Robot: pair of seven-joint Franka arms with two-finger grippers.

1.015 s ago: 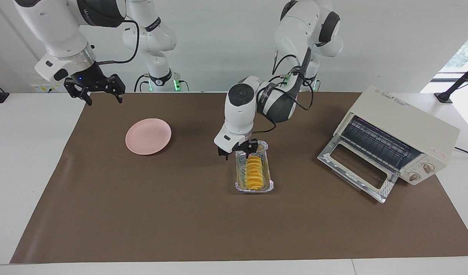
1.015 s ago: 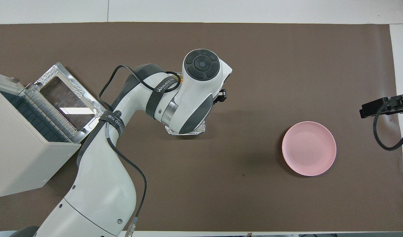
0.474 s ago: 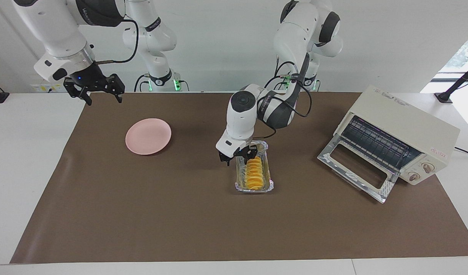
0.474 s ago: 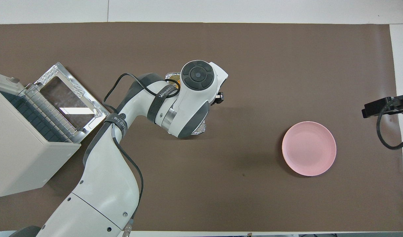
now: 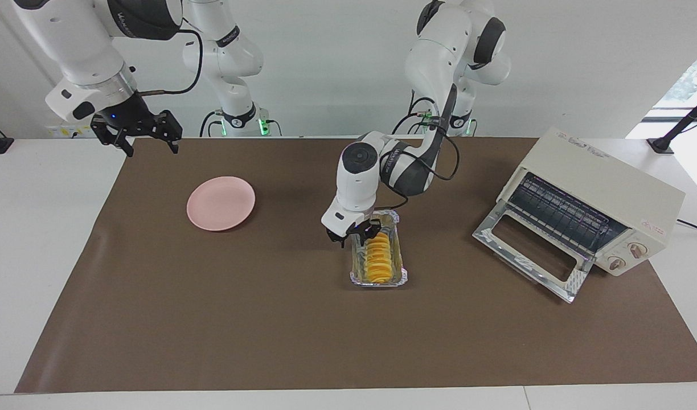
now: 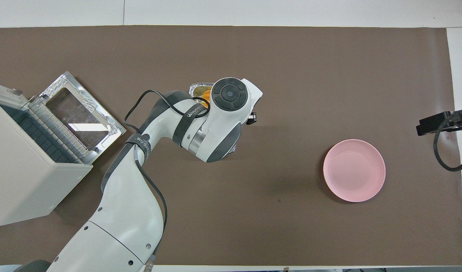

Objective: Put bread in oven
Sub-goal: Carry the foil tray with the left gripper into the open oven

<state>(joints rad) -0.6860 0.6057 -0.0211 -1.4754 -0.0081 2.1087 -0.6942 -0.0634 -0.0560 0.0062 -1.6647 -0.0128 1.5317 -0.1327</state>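
Facing view: the left tool (image 5: 358, 232), fingers spread, hangs over the robot-side end of a ridged yellow-orange bread loaf (image 5: 378, 258) lying in a crinkled silver foil tray (image 5: 356, 277) on the brown-matted surface (image 5: 269, 319). The cream-white toaster oven (image 5: 596, 199), glass door dropped open, bears writing too small to read. The right tool (image 5: 136, 130), fingers apart, waits over the mat's corner near a round pink plate (image 5: 221, 203).

Overhead view: the left arm, its band lettering illegible, hides most of the loaf (image 6: 205, 94) and tray (image 6: 196, 89); the right tool (image 6: 435, 123) is cut off by the frame's edge.
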